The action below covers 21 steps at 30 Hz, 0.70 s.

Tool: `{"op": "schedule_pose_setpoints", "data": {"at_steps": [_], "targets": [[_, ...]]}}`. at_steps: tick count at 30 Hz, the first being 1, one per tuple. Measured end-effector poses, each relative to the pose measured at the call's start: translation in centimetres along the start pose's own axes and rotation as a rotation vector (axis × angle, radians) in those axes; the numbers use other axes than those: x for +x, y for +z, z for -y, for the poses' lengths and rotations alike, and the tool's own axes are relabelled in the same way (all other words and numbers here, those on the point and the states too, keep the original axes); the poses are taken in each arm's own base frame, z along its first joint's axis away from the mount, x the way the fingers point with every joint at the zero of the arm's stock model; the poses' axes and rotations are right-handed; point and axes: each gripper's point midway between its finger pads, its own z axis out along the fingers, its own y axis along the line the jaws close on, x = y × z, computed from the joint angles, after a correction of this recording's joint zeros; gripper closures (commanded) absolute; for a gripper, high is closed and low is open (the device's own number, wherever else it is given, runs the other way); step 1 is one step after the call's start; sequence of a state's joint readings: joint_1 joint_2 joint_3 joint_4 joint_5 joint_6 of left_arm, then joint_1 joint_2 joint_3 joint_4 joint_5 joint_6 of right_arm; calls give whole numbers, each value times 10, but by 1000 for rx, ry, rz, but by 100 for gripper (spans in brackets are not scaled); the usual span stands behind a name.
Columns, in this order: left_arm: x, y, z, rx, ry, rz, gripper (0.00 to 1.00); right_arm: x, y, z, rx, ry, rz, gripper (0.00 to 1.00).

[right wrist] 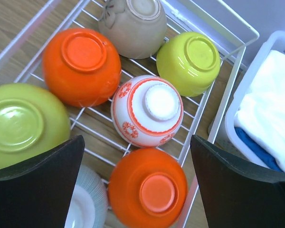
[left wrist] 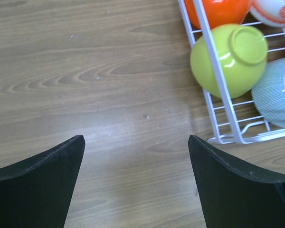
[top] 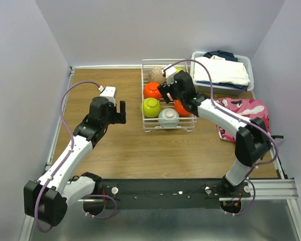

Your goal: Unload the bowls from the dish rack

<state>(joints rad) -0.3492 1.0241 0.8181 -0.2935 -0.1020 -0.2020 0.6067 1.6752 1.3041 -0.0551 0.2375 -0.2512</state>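
Dish rack (top: 143,85): white wire, far side of bench (top: 115,150), beside a bin (top: 247,62) of folded cloth. Contents, all foot-up: taupe bowl (right wrist: 133,23), orange bowl (right wrist: 80,64), second orange bowl (right wrist: 149,190), lime-green bowl (right wrist: 190,61), second lime-green bowl (right wrist: 21,123), white-and-red bowl (right wrist: 147,111), pale blue bowl (right wrist: 88,209). Right tool (right wrist: 137,138): jaws wide, empty, above the white-and-red bowl. Left tool (left wrist: 135,137): jaws wide, empty, over bare bench just left of the rack.

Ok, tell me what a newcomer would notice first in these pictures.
The white wire rack at the far side of the table, crowded with glossy upside-down bowls in orange, lime green and red-on-white. The right tool hangs open directly over them, and a bright pink patterned cloth lies just right of the rack.
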Motion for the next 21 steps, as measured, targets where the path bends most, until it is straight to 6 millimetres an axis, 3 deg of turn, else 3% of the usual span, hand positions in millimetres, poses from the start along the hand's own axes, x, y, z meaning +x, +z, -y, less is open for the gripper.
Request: {"op": "schedule_pose_setpoints", "data": {"at_steps": [3, 10, 17, 21], "targets": [[7, -3, -8, -34, 8, -2, 1, 8, 28, -1, 13, -87, -53, 0], [0, -9, -14, -67, 4, 31, 1, 34, 74, -3, 37, -237, -185, 0], [-3, -12, -16, -84, 4, 43, 1, 73, 96, -4, 46, -355, -317, 0], [-5, -15, -17, -91, 6, 56, 1, 78, 100, -2, 62, -401, -345, 0]]}}
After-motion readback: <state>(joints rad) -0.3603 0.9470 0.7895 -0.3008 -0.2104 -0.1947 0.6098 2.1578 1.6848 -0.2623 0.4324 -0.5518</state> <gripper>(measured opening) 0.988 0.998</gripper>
